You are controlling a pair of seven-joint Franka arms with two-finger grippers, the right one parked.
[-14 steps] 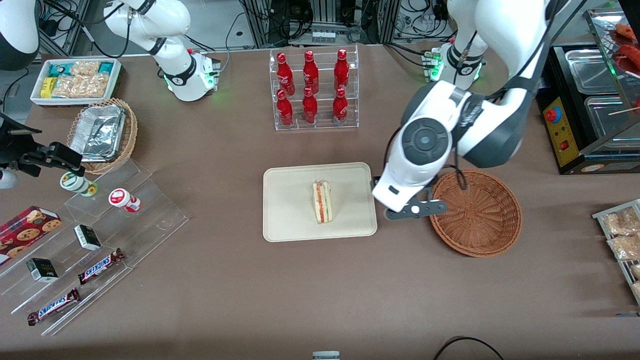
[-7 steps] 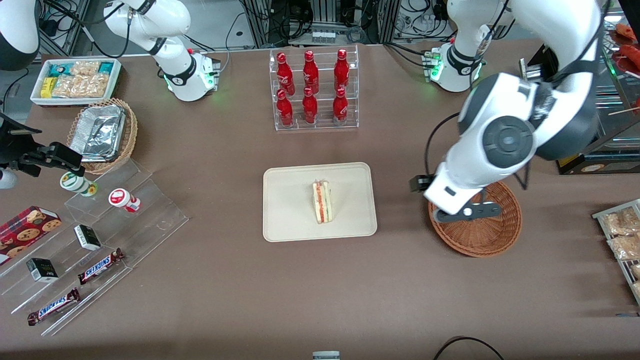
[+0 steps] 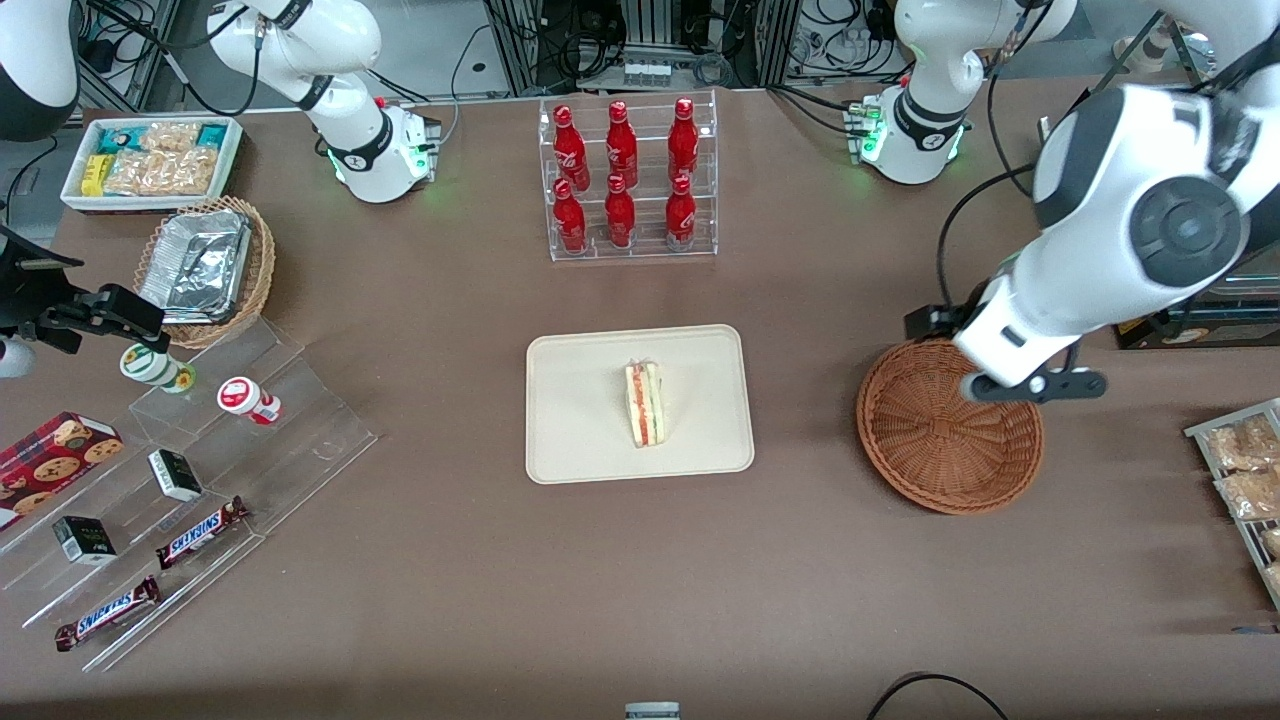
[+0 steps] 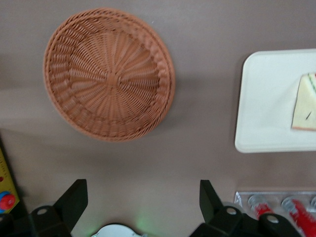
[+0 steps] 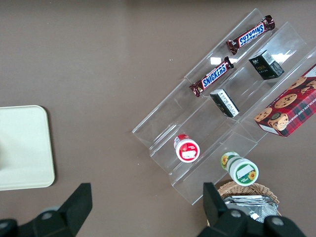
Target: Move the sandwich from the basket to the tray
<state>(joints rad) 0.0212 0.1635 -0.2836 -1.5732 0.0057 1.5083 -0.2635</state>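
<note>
The sandwich (image 3: 645, 403) lies on the cream tray (image 3: 600, 445), filling edge up, with nothing touching it. Beside the tray, toward the working arm's end, sits the reddish-brown wicker basket (image 3: 935, 440), with nothing in it. The left arm's wrist (image 3: 1010, 350) hangs above the basket's rim, on the side away from the tray. In the left wrist view my gripper (image 4: 140, 202) is open, its dark fingers (image 4: 74, 200) wide apart over bare table with nothing between them. That view also shows the basket (image 4: 108, 74), the tray (image 4: 266, 98) and a corner of the sandwich (image 4: 306, 103).
A clear rack of red bottles (image 3: 625, 180) stands farther from the camera than the tray. Toward the parked arm's end are acrylic steps with snack bars (image 3: 200, 470), a tan basket of foil containers (image 3: 205, 265) and a white snack box (image 3: 150, 160). Toward the working arm's end stand a food warmer (image 3: 1180, 200) and a rack of packets (image 3: 1245, 470).
The left arm has swung from the tray's edge across the basket toward its own end of the table. The sandwich has stayed put on the tray.
</note>
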